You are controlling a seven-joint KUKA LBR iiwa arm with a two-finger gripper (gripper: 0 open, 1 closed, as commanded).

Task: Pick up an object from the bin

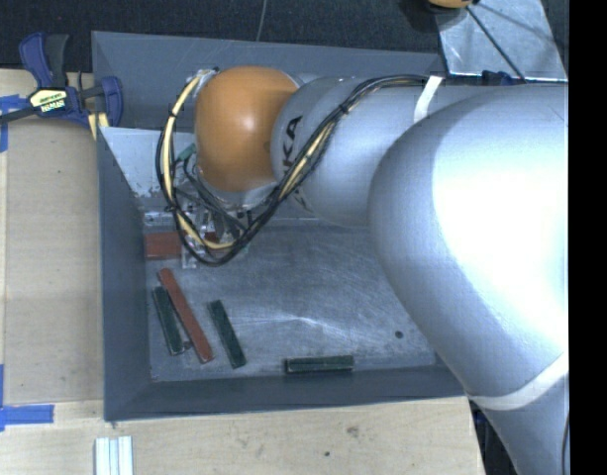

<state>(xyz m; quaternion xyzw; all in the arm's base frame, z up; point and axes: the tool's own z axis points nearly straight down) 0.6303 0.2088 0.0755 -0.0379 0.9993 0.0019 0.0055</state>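
1. A flat dark-green bar (319,365) lies along the near wall of the grey metal bin (125,295).
2. A reddish-brown strip (184,315) lies between two slim dark strips (227,334).
3. The gripper (199,234) is just beside a flat brown block (162,246), far left; whether released or clenched cannot be told.

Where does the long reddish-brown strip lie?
In the camera view the reddish-brown strip lies slanted at the bin's lower left, between two dark green strips, below the brown block.
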